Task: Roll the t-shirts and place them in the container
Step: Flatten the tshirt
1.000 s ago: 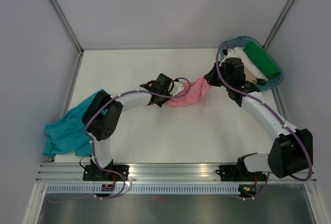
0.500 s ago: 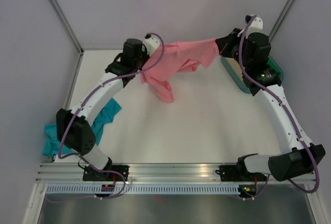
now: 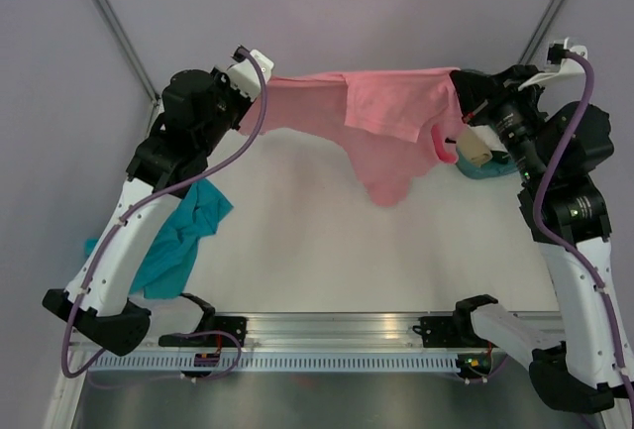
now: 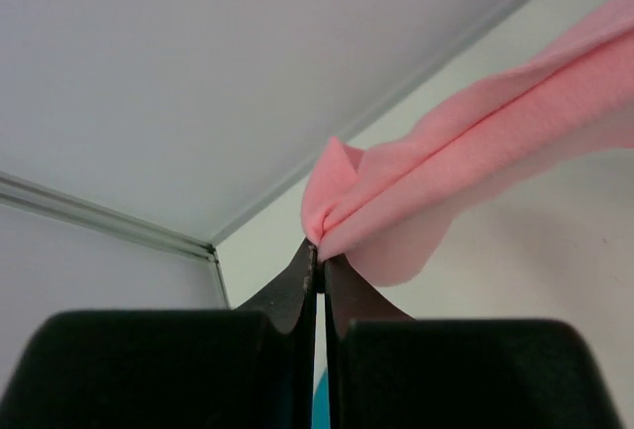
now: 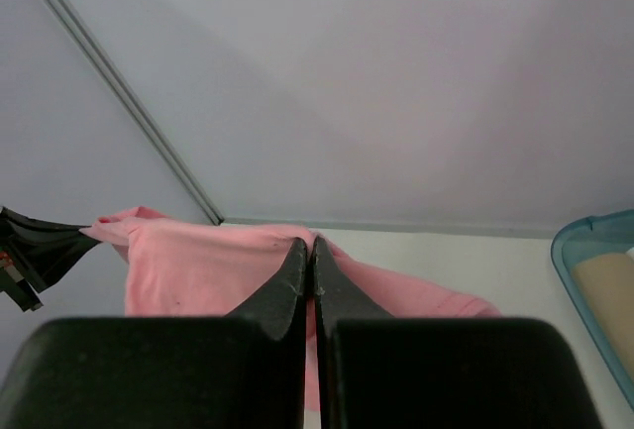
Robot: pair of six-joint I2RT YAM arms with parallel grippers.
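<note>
The salmon pink t-shirt hangs stretched in the air between my two grippers, high over the back of the table, with a fold drooping down in the middle. My left gripper is shut on its left edge; the pinched pink fabric shows in the left wrist view above the left gripper. My right gripper is shut on its right edge, and the shirt shows behind the right gripper in the right wrist view. The teal blue t-shirt lies crumpled at the table's left edge.
A rigid teal tray sits at the back right, mostly hidden by my right arm; its rim shows in the right wrist view with something beige inside. Grey walls enclose the table on three sides.
Both arms rose and spread apart, lifting the pink t-shirt from a bunch on the table into a wide stretched span. The left arm swung out over the teal shirt.
</note>
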